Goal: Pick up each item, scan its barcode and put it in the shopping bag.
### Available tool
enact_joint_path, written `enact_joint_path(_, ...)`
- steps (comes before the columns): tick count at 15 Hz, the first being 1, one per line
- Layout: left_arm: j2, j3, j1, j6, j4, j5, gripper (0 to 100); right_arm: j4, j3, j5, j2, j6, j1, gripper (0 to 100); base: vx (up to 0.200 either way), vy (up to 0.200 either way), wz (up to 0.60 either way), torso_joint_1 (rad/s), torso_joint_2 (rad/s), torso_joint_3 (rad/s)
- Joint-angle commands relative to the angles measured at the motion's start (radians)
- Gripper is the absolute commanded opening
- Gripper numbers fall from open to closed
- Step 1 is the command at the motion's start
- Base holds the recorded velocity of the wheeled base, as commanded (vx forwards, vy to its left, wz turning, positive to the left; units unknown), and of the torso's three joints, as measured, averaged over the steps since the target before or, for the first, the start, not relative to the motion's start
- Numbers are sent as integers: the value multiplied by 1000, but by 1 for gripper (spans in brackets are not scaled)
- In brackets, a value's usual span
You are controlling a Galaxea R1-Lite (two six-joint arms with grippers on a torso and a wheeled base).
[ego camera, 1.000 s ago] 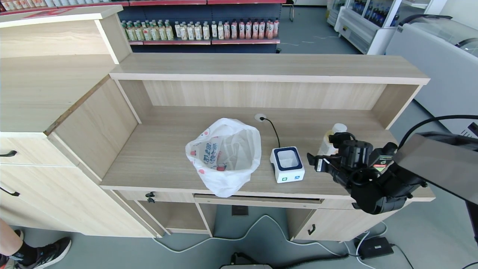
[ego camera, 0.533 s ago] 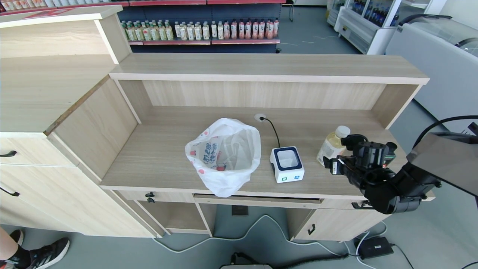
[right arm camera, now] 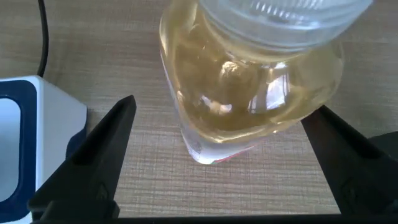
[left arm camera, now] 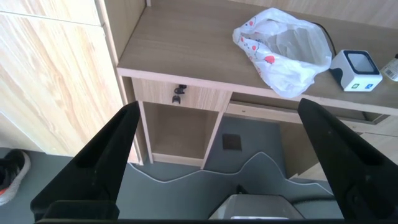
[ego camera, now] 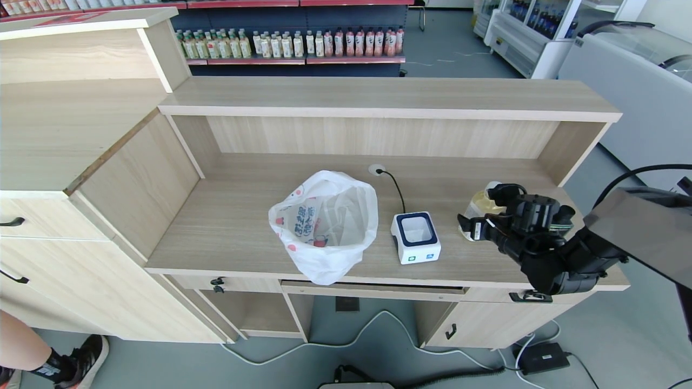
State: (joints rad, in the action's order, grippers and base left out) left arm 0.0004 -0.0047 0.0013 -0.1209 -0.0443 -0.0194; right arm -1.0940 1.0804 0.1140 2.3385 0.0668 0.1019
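Vs. 0.5 s ago: R pincer [ego camera: 476, 208] is brought fwd, up to the bottle [ego camera: 485, 201]. The bottle was then seen free beside it and is now partly covered by it. Vs. 1.0 s ago: pincer is found farther from the scanner [ego camera: 415, 236]. Bottle, bag [ego camera: 324, 227] and scanner are left unmoved on the counter [ego camera: 243, 216].

Bottle is stood on its base on the counter's right part, to the right of the scanner and apart from it. R pincer is held wide, w/ the bottle placed betw. its two fingers. In R wrist view a strip of bare counter is seen betw. the bottle and the finger [right arm camera: 93, 162] nearer the scanner. At the other finger, contact can't be judged.

In head view the bottle's lower part is hidden behind one finger. In R wrist view its yellowish liquid, pale cap and foot on the wood are shown, plus a corner of the scanner.

L pincer [left arm camera: 217, 165] is held wide too, off the counter's left front. In L wrist view the counter's front w/ a drawer lock [left arm camera: 178, 93] is shown, bag and scanner on top.
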Motion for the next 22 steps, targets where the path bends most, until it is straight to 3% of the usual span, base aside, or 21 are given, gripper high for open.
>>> enact_joint_path(1,0,0,0,0,0,1,100,2,26,-7,19,4,-8,100,0,0,0,0,0,0)
enact_joint_path(6,0,0,0,0,0,1,100,23,122,-109,74,4,1,100,0,0,0,0,0,0)
enact_joint_path(11,0,0,0,0,0,1,100,19,144,-143,107,13,-5,100,0,0,0,0,0,0)
enact_joint_path(12,0,0,0,0,0,-1,100,19,148,-172,108,14,-16,0,0,0,0,0,0,0)
enact_joint_path(22,0,0,0,0,0,-1,100,23,171,-200,124,97,-56,0,0,0,0,0,0,0)
